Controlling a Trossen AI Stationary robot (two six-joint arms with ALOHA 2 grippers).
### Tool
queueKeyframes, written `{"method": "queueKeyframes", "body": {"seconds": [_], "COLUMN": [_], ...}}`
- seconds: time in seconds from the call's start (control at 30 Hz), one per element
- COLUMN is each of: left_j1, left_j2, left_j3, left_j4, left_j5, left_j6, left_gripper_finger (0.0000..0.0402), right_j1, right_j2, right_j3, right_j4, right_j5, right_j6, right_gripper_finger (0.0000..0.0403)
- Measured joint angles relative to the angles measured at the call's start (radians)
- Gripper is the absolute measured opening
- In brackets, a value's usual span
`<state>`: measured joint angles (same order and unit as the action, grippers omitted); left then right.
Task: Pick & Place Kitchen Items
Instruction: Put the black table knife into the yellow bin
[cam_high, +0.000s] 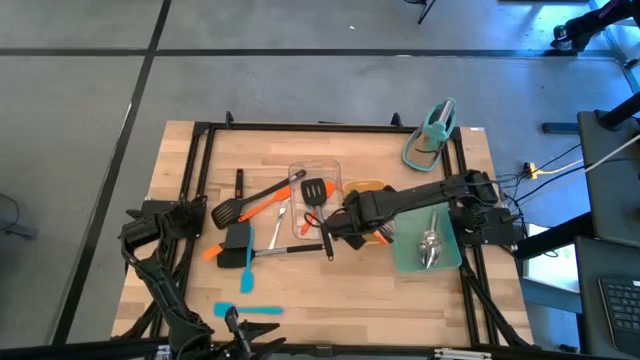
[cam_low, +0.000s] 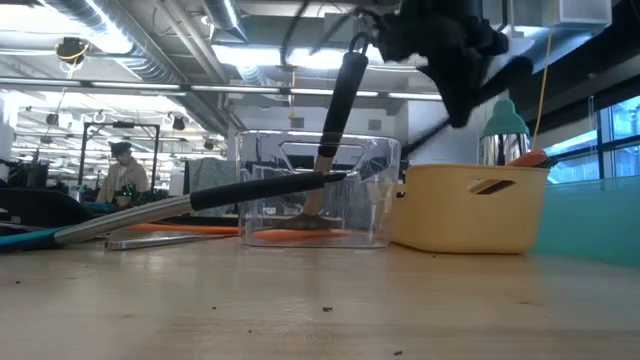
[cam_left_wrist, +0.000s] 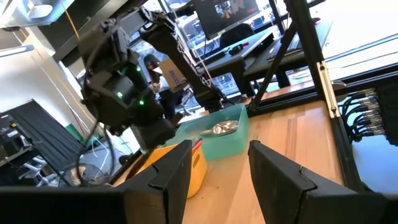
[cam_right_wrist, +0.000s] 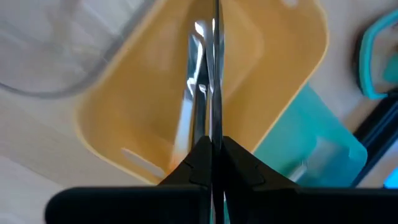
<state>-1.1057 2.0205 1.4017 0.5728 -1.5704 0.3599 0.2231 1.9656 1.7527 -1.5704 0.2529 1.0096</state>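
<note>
Two jaws of the right gripper are pinched tight on a thin steel utensil, which hangs over the yellow tray; it looks light, stiff and slippery, so a mid-handle hold seems safest. Right arm reaches in across the tabletop, while the left gripper waits at the front edge with jaws spread.

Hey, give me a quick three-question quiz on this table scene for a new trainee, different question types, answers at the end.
1. True or false: the left gripper is shut on a spatula.
2. Which tray holds the shiny spoons? A clear, B yellow, C teal tray.
3. What is the right gripper gripping?
Key: 1 false, it is open and empty. 2 C. 3 a thin steel utensil.
</note>
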Motion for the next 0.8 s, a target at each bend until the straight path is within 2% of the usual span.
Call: {"method": "queueKeyframes", "body": {"seconds": [0.4, 0.8], "left_j1": [-0.004, 0.002], "left_j2": [0.000, 0.000], "left_j3": [0.000, 0.000], "left_j4": [0.000, 0.000], "left_j5": [0.000, 0.000], "left_j6": [-0.006, -0.007], "left_gripper_finger": [0.0155, 0.0155], "right_j1": [-0.021, -0.013], "right_j2": [0.000, 0.001], "right_j3": [-0.147, -0.169], "right_j4": [0.000, 0.134], "right_j5": [-0.011, -0.011], "right_j6": [0.015, 0.026], "right_gripper_finger": [0.0016, 0.0016]}}
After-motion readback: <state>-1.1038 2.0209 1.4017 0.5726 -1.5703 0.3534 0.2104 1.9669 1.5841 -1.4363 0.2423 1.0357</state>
